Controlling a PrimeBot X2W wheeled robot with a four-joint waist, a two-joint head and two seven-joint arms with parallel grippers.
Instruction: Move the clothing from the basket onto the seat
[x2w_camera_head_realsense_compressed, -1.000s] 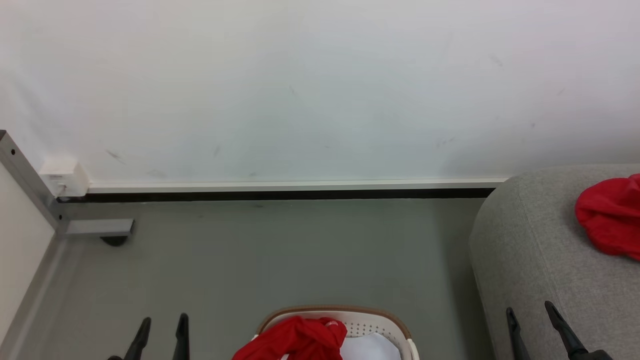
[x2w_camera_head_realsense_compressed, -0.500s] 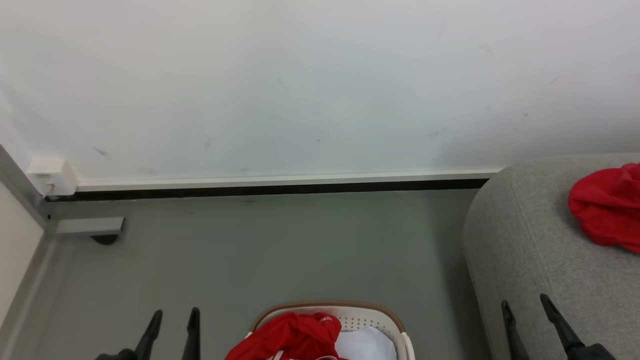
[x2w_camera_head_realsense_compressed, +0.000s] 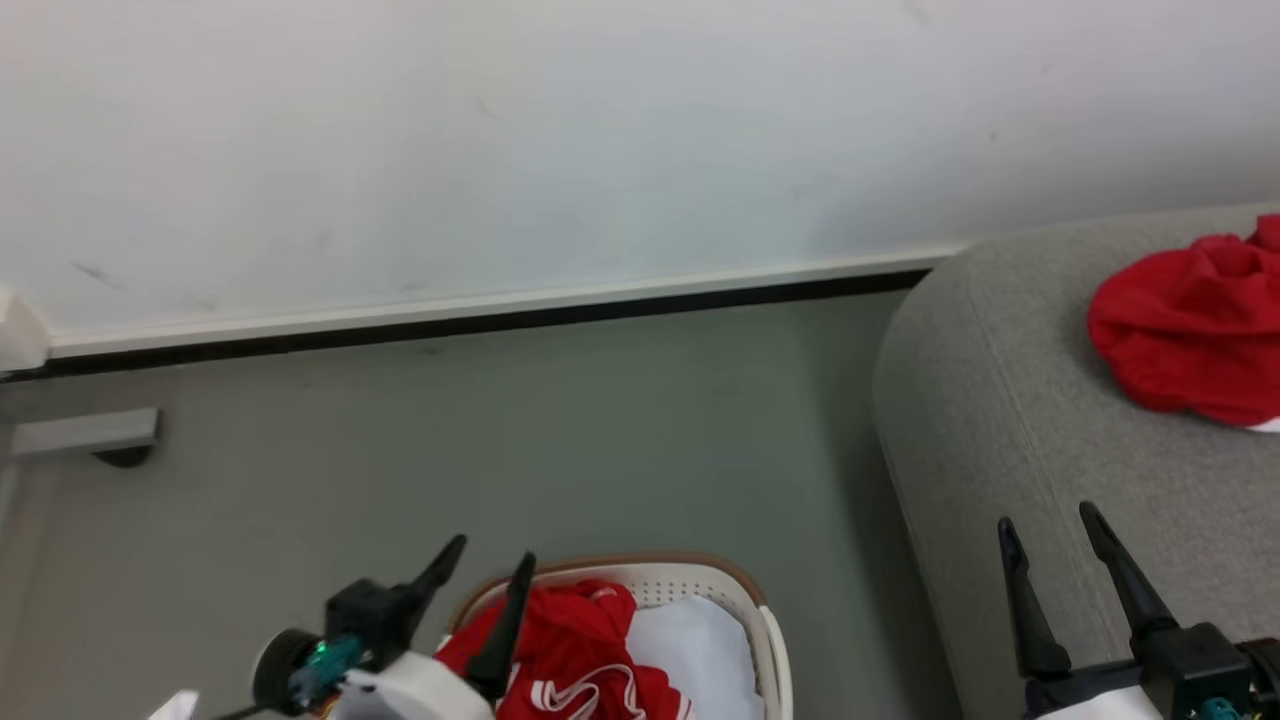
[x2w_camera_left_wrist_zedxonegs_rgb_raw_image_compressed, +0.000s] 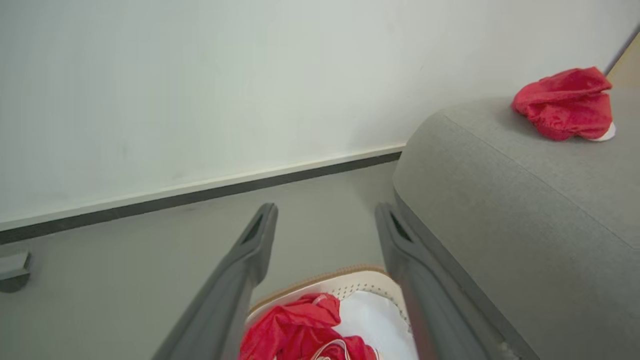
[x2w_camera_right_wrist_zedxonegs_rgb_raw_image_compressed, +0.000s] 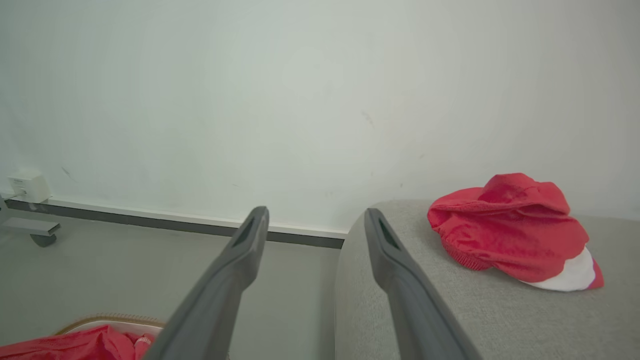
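Next pick: left gripper (x2w_camera_head_realsense_compressed: 494, 548) at the basket (x2w_camera_head_realsense_compressed: 650, 562)
Wide open, empty, it has swung over red clothing (x2w_camera_head_realsense_compressed: 570, 640) at 6 o'clock; right gripper (x2w_camera_head_realsense_compressed: 1045, 515), open and empty, hovers over the seat (x2w_camera_head_realsense_compressed: 1000, 420) at 4 o'clock, one red garment (x2w_camera_head_realsense_compressed: 1180, 330) delivered.

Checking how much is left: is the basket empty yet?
Not empty. Red clothing lies in the basket beside a white cloth; another red piece is already on the seat.

We've got the basket (x2w_camera_head_realsense_compressed: 690, 588) on the floor (x2w_camera_head_realsense_compressed: 500, 430) with clothing (x2w_camera_head_realsense_compressed: 570, 640) in it. The seat (x2w_camera_head_realsense_compressed: 1000, 420) sits to its right, another piece (x2w_camera_head_realsense_compressed: 1180, 330) on top, wall (x2w_camera_head_realsense_compressed: 600, 150) behind.
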